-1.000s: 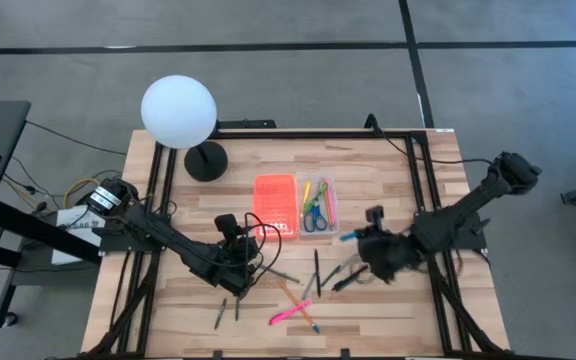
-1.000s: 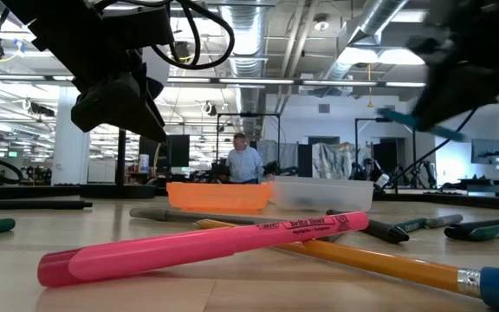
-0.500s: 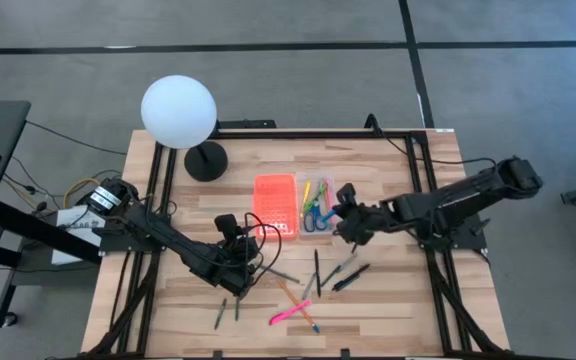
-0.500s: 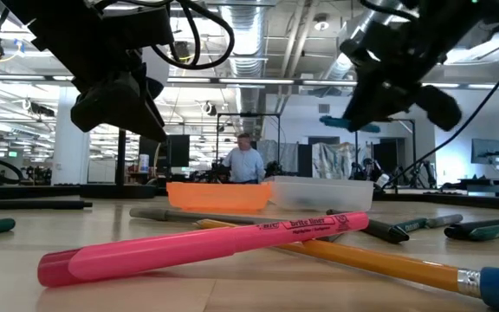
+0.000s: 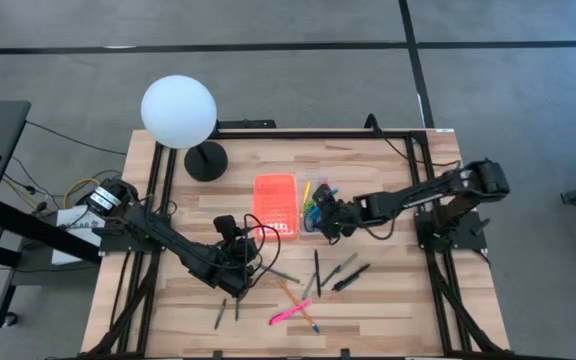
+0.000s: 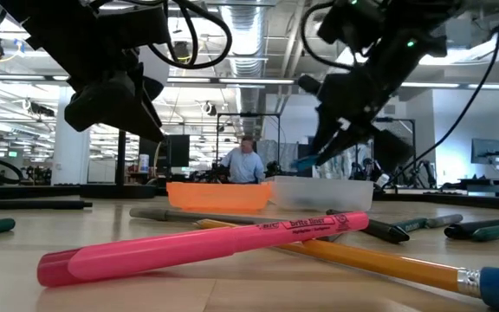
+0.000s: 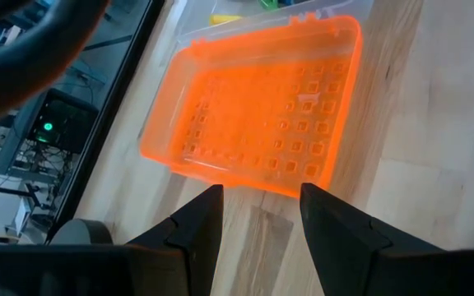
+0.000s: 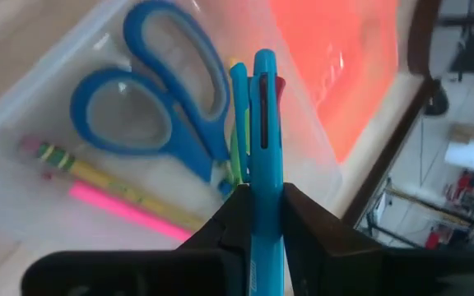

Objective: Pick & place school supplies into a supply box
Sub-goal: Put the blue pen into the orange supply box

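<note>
The right gripper (image 5: 320,214) hangs over the clear tray of the supply box (image 5: 317,206), its fingers (image 8: 235,215) clamped on a light blue pen (image 8: 263,131) that sticks out ahead of them, above the tray's contents. Inside the tray lie blue-handled scissors (image 8: 151,103), a yellow pencil (image 8: 97,175) with a pink eraser end and a pink marker (image 8: 126,209) — all resting on the tray floor beside one another. The translucent orange lid (image 5: 275,201) lies flat on the wooden table (image 5: 388,300), touching the tray's side toward the white globe lamp (image 5: 178,111). The left gripper (image 5: 236,262) waits just on the near side of the lid, above the table; its fingers (image 7: 197,224) stand parted with nothing between them, pointing at the lid's edge. More supplies are scattered on the table in front of the box: a pink highlighter (image 5: 290,313), an orange pencil (image 5: 290,295) crossing near it, a few dark pens (image 5: 349,277) and two short dark ones (image 5: 229,312) side by side. From table height the pink highlighter (image 6: 206,245) lies nearest, across the orange pencil (image 6: 379,262), with the box behind them — and far off in the room a person (image 6: 245,163) stands.
</note>
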`<move>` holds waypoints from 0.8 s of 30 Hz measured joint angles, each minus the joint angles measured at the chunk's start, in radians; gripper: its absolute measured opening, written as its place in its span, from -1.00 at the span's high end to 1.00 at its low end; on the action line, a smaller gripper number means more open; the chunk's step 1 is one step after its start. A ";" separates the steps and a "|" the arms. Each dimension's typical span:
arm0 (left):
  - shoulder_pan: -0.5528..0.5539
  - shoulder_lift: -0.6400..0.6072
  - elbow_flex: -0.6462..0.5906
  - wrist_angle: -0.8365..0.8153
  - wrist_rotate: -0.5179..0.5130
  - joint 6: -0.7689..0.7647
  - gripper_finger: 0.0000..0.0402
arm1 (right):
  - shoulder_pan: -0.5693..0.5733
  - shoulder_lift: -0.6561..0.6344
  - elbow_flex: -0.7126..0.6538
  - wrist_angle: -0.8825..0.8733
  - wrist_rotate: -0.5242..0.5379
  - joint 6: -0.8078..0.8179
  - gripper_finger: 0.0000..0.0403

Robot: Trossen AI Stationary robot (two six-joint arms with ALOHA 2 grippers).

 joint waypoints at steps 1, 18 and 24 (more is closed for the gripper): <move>0.000 0.000 0.000 0.001 0.000 0.001 0.22 | -0.002 0.013 0.006 -0.002 -0.001 -0.011 0.82; 0.000 0.000 0.000 0.006 0.022 0.007 0.22 | -0.018 0.094 0.040 -0.048 0.103 -0.035 0.70; 0.000 0.000 0.000 0.009 0.022 0.007 0.22 | 0.003 0.094 0.040 -0.057 0.074 -0.051 0.69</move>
